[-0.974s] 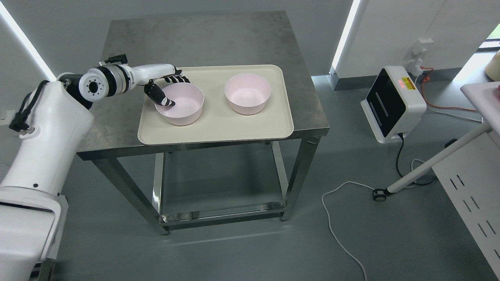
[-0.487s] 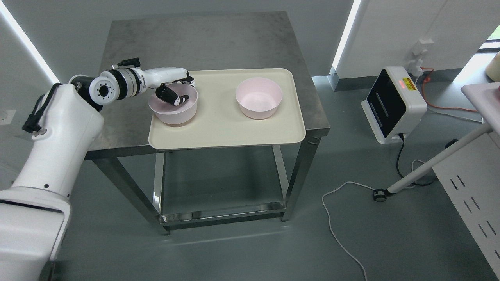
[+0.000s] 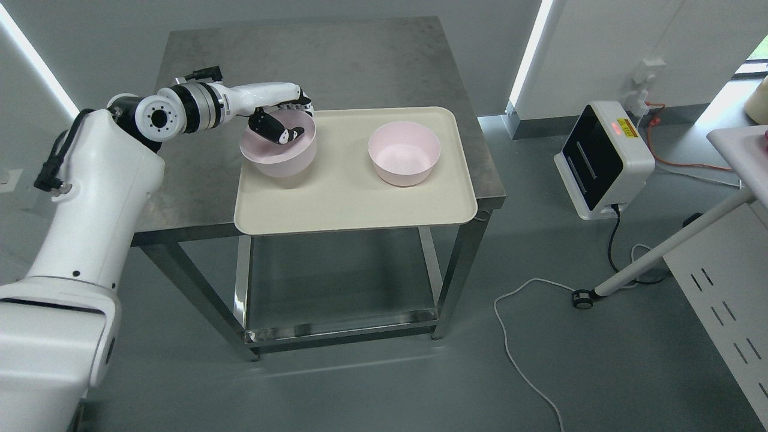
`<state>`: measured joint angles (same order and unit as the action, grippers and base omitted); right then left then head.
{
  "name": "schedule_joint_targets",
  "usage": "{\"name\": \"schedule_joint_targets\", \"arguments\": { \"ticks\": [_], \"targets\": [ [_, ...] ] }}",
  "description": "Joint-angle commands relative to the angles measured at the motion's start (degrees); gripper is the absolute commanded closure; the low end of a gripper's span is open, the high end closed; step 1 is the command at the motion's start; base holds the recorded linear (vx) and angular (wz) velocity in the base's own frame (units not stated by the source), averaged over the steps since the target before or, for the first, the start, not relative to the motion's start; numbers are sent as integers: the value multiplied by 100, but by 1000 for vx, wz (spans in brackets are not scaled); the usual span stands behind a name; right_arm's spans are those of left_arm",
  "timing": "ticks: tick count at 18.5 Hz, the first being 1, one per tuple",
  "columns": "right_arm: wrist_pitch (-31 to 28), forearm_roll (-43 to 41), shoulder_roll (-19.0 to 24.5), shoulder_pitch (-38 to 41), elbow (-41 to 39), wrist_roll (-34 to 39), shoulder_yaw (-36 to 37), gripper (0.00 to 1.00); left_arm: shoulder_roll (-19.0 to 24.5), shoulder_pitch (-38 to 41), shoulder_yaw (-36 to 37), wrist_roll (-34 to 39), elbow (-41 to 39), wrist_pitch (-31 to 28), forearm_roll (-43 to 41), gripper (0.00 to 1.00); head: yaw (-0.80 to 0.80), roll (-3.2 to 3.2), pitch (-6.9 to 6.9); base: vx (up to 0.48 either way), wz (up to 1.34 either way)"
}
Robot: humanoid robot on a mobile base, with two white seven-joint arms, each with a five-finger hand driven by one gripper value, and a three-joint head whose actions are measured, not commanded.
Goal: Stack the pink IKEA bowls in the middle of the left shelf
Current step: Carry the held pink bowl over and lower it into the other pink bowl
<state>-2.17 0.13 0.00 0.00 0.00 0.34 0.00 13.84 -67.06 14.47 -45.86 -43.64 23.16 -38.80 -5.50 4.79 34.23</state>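
Note:
Two pink bowls are over a cream tray (image 3: 354,198) on a steel table. My left hand (image 3: 287,123) is shut on the rim of the left pink bowl (image 3: 282,157), thumb inside and fingers behind the far edge. That bowl is tilted and lifted off the tray, its shadow below it. The second pink bowl (image 3: 403,153) stands upright on the tray's right half, apart from the hand. My right arm does not show.
The steel table (image 3: 312,66) has bare surface behind and left of the tray, and a lower shelf beneath. On the floor to the right stand a white device (image 3: 602,159), a trailing white cable (image 3: 516,336) and a wheeled table leg (image 3: 660,252).
My left hand has lifted the left bowl off the tray and carried it up and to the right, tilting it. The tray has also shifted rightward on the table.

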Motion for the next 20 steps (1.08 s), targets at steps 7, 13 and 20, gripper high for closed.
{"name": "schedule_joint_targets", "arguments": {
  "ticks": [7,13,20],
  "targets": [
    [15,-13,-100,167,-193,2,70,0,-1284,88,186,-330,-2096,-83,-398,99,0,0,0,0,0],
    [15,-13,-100,167,-193,2,62,0,-1284,96,2155,1439,-1938,-927,-514,98,0,0,0,0,-3],
    [24,-13,-100,167,-193,2,62,0,-1284,70,2737,1509,-1148,-910,-584,97,0,0,0,0,0]
  ]
}}
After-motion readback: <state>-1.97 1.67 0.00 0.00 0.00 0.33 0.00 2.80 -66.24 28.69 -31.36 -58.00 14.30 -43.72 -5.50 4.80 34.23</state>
